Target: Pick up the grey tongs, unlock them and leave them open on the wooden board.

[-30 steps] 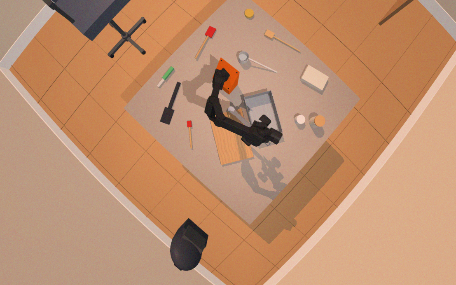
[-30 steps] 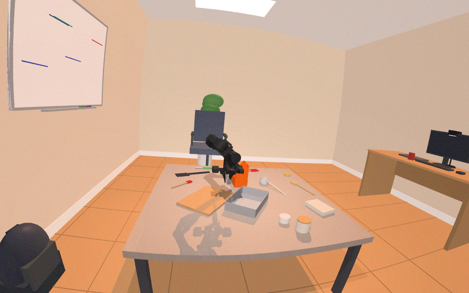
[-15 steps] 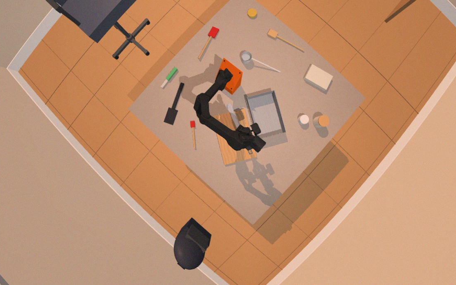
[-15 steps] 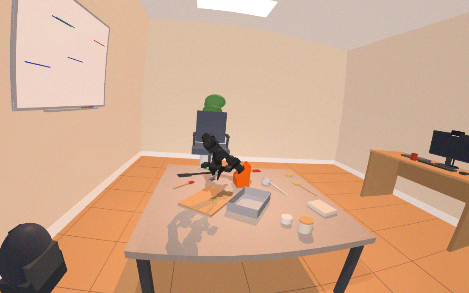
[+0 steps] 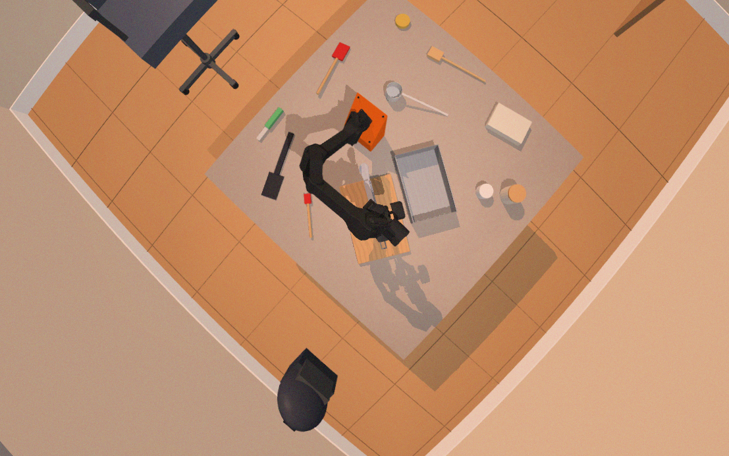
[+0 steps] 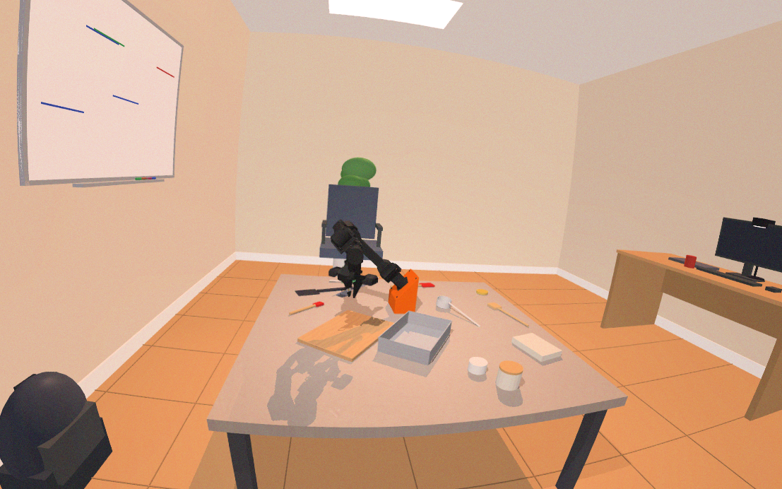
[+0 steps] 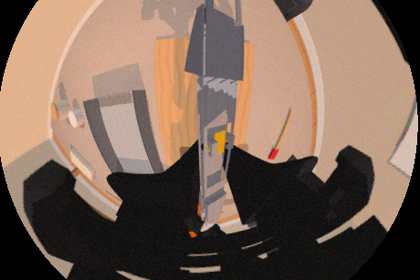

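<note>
I had the gripper (image 5: 384, 218) (image 6: 352, 292) (image 7: 210, 141) clenched on the grey tongs (image 5: 365, 174) (image 6: 343, 293) (image 7: 215, 51), with one black finger on either side of their long body. From the wrist view I could see a small yellow part (image 7: 220, 142) on the tongs, right by the fingertips. Beyond the fingers, the tongs ran out to a wider dark grey section and a squared loop (image 7: 237, 5); their other, slimmer end passed back between the fingers towards the arm.

From the top, I had them over the wooden board (image 5: 368, 254) (image 6: 345, 351) (image 7: 165, 56), raised clear of it, with the pale end reaching past the board's edge towards the orange base (image 5: 378, 136) (image 6: 403, 302). The arm hid most of their middle from me there. The roasting tin (image 5: 446, 175) (image 6: 403, 354) (image 7: 94, 124) stood just beside the board, with the tongs off it. I couldn't tell whether their lock was released.
</note>
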Controlling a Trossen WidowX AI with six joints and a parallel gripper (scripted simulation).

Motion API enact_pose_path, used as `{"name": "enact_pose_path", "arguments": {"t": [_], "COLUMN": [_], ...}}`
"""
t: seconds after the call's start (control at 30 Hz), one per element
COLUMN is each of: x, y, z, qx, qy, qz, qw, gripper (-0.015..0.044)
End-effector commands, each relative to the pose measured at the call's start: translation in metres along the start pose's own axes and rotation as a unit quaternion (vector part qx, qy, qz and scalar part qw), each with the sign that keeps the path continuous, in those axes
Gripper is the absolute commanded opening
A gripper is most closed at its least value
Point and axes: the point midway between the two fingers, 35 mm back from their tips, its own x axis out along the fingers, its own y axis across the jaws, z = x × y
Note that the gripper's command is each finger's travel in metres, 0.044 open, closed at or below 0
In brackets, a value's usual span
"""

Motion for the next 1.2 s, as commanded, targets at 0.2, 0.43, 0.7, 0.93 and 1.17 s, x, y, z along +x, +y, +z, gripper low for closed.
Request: {"name": "enact_pose_path", "arguments": {"t": [0.2, 0.43, 0.7, 0.93, 1.17], "x": [0.0, -0.003, -0.007, -0.012, -0.017], "y": [0.008, 0.016, 0.022, 0.025, 0.025], "z": [0.003, 0.006, 0.009, 0.009, 0.008], "qx": [-0.004, -0.014, -0.021, -0.025, -0.027], "qy": [-0.051, -0.108, -0.172, -0.226, -0.279], "qz": [0.02, 0.037, 0.049, 0.054, 0.053], "qw": [0.998, 0.993, 0.984, 0.972, 0.958], "gripper": [-0.015, -0.015, -0.015, -0.015, -0.015]}}
